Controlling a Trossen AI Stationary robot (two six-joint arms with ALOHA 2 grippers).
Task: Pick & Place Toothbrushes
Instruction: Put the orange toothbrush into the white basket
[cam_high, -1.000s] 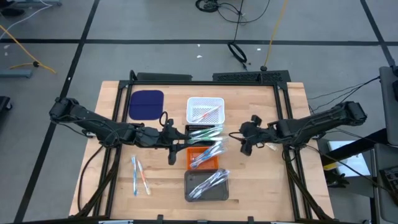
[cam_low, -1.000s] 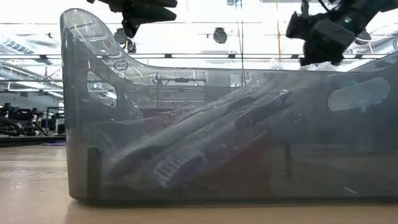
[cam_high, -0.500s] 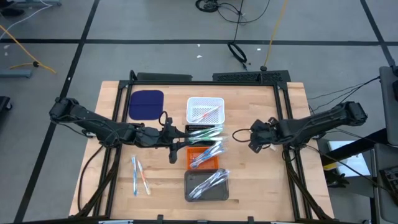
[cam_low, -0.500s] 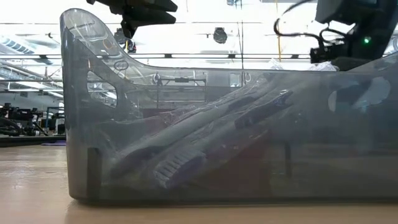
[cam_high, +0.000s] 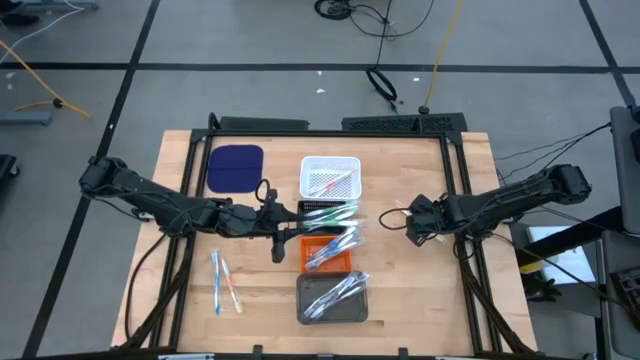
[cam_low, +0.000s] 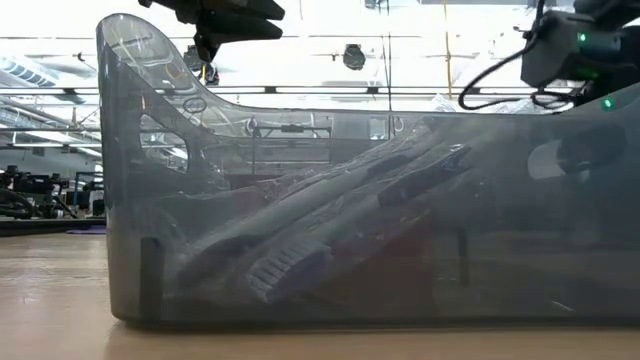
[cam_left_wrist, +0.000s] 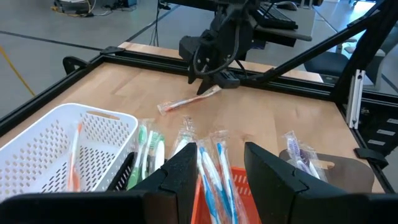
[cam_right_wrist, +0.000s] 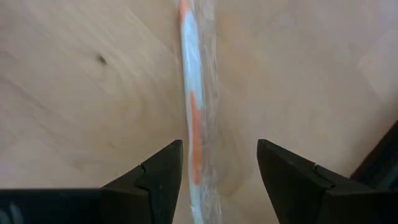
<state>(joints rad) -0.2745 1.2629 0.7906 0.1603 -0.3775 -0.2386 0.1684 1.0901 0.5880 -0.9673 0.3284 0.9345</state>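
A wrapped orange-and-white toothbrush lies flat on the bare wood at the table's right. My right gripper points down over it, open, one finger on each side of the brush, which runs along between them; I see no touch. My left gripper hovers open above the orange tray, which holds blue brushes. The white basket holds a red one, the black tray green ones, the grey tray purple-and-white ones. Two loose brushes lie at the near left.
The dark blue pad lies at the far left of the table. The four trays form a column down the middle. The grey tray's wall fills the low view. A black frame rail runs along the table's right edge, close to my right gripper.
My right gripper has drawn a little toward the table's right edge and tipped from a downward slant to pointing more steeply down over the orange-and-white toothbrush. The left arm and all the brushes have kept still.
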